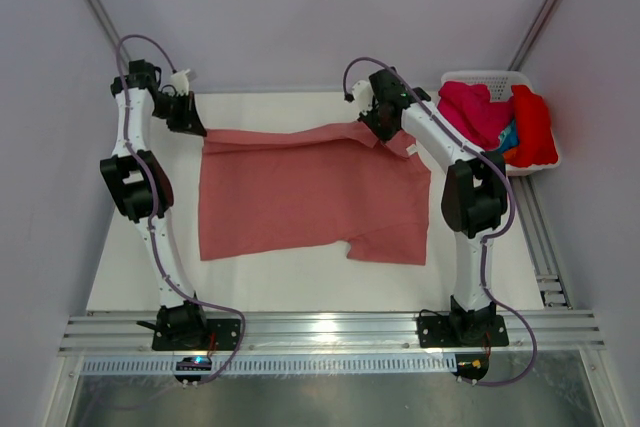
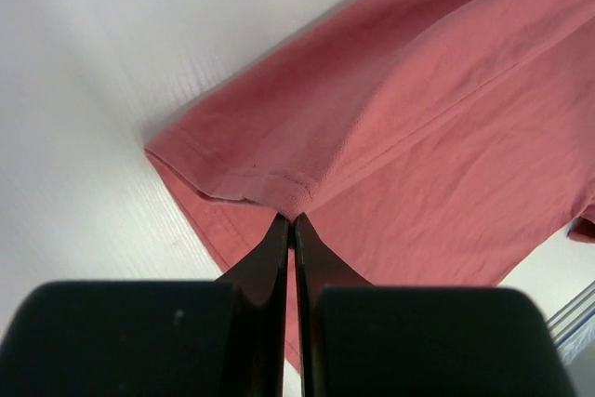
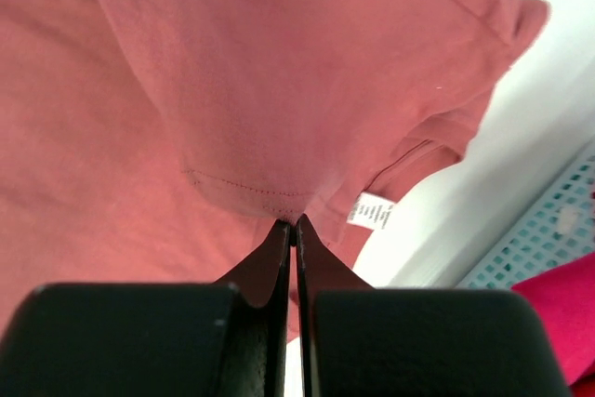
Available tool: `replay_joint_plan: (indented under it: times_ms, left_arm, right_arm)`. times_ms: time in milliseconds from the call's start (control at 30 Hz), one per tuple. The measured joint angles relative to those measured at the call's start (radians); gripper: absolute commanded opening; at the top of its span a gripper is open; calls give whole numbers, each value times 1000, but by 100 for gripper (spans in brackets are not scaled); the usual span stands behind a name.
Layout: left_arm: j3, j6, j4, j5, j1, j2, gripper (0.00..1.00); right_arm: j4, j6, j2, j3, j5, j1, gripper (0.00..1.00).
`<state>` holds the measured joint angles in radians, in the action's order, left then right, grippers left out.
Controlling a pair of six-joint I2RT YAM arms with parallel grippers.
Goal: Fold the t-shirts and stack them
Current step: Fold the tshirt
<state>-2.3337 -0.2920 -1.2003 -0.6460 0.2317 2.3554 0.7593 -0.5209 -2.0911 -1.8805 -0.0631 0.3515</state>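
A salmon t-shirt [image 1: 310, 192] lies spread over the middle of the white table, and its far edge is raised into a narrow fold. My left gripper [image 1: 197, 127] is shut on the far-left corner of that edge. In the left wrist view the left gripper's tips [image 2: 292, 218] pinch the stitched hem [image 2: 242, 174]. My right gripper [image 1: 372, 129] is shut on the far-right part of the edge, and in the right wrist view its tips [image 3: 295, 222] clamp a hemmed fold beside a white label [image 3: 372, 211]. Magenta [image 1: 475, 112], red [image 1: 535, 127] and blue [image 1: 508, 137] t-shirts are heaped in the basket.
The white plastic basket [image 1: 480, 75] stands at the far right corner of the table, and its lattice wall [image 3: 539, 239] shows close to my right gripper. Grey walls close in at the back and sides. A metal rail [image 1: 330, 332] runs along the near edge.
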Motion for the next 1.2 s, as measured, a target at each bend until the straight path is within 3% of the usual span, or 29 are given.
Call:
replay_joint_plan:
  times_ms: [633,700,733,767,833,900,1200]
  left_arm:
    - [0,-30,-33,-10,0,2,0]
    - [0,-30,-35,-13,0,2,0]
    - [0,-30,-37,-15,0,2,0]
    - [0,-29,-39,-19,0,2,0]
    - [0,-29,-40,-23,0,2,0]
    - [0,-29,-41,-28,0,2,0]
    - [8,-24,-47,-37,0,2,0]
  right_arm:
    - [268,-1,-117,-15,146,0,4]
    - [289,-1,-131,-26,147,0,13]
    - [298,-2,-138,-34,146,0,25]
    - [305,0,-143,-41,145,0,44]
    - [315,-3,-148,-43,140,0,50]
    - [313,2,-148,-43,127,0,74]
    - [112,4,-148,-47,-126,0,82]
